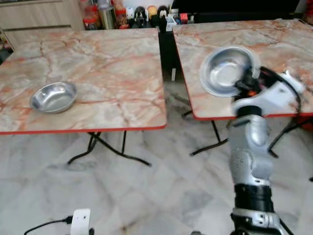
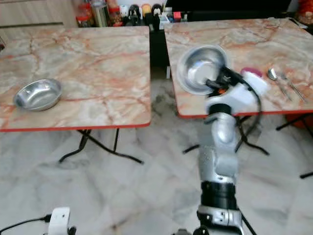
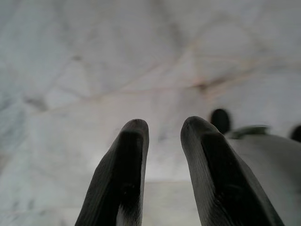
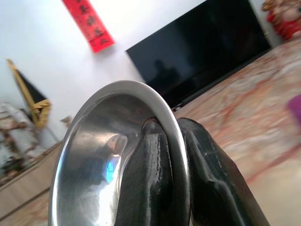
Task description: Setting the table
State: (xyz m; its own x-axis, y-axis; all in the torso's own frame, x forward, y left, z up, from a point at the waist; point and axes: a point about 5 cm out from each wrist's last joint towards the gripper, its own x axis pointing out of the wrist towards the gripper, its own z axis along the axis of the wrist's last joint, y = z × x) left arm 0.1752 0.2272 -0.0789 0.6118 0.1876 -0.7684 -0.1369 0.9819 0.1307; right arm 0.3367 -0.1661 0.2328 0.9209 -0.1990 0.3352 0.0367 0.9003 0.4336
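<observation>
Bowl-carrying step: our right gripper [image 4: 171,155] pinches the steel bowl [image 2: 200,68] by its rim, lifted over the right table [image 2: 234,39]. Next, we judge, a level set-down.

1. Two marble-patterned folding tables stand side by side: the left table [image 1: 107,73] and the right table [image 1: 274,44].
2. A steel bowl [image 1: 54,96] sits on the left table near its front edge.
3. The right gripper [image 1: 244,83] holds a second steel bowl [image 1: 226,70], tilted, above the right table's front edge.
4. Bottles [image 1: 98,14] line the far side.
</observation>
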